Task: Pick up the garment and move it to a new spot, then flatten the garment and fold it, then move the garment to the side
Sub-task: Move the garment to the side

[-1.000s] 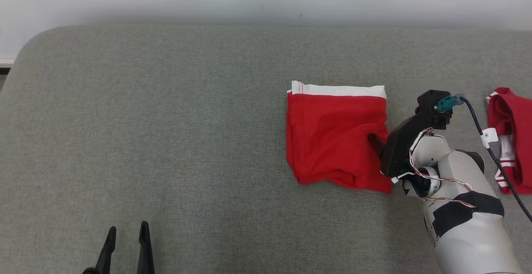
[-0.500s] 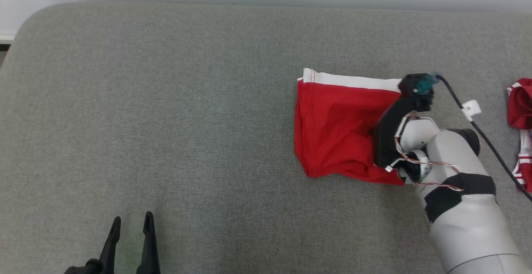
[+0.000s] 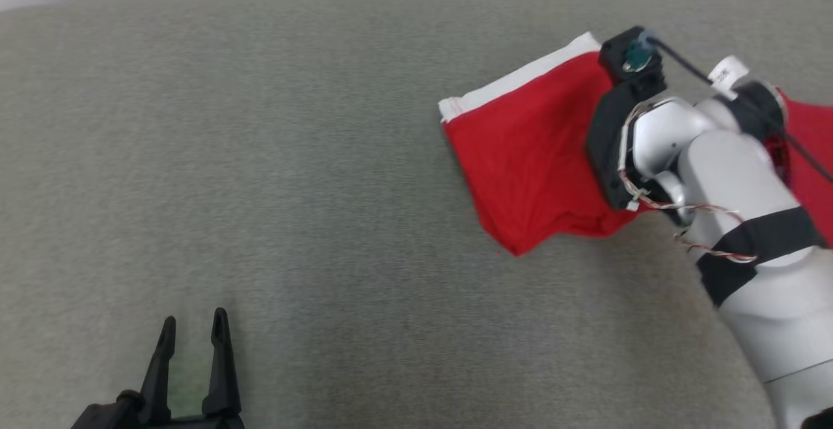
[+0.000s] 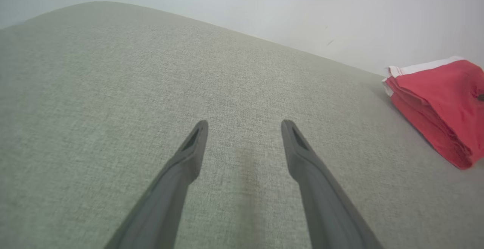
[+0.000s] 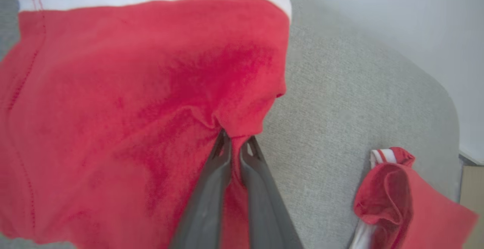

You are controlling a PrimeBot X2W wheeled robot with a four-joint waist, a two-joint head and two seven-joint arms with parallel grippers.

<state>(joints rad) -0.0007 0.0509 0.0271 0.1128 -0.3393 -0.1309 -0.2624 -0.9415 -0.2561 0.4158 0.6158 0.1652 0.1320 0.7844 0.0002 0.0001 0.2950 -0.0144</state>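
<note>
The garment (image 3: 527, 149) is a folded red cloth with a white band along its far edge, lying askew on the grey padded table (image 3: 293, 155). In the right wrist view my right gripper (image 5: 236, 139) is shut on a pinch of the garment's (image 5: 113, 90) right edge, which puckers at the fingertips. From the head, the black wrist housing (image 3: 615, 136) covers those fingers. My left gripper (image 3: 193, 328) stands open over bare table at the lower left, far from the cloth. The left wrist view has that gripper (image 4: 244, 126) with nothing between its fingers and the garment (image 4: 438, 101) at the right edge.
A second red garment (image 5: 397, 200) with white stripes lies crumpled to the right, close behind my right arm (image 3: 748, 221). A black cable (image 3: 683, 68) runs from the wrist. A pale wall (image 4: 264, 7) backs the table's far edge.
My right gripper has shut on the garment's right edge. The garment has turned, its white band now slanting up to the right. The head camera has shifted. The left gripper stays open.
</note>
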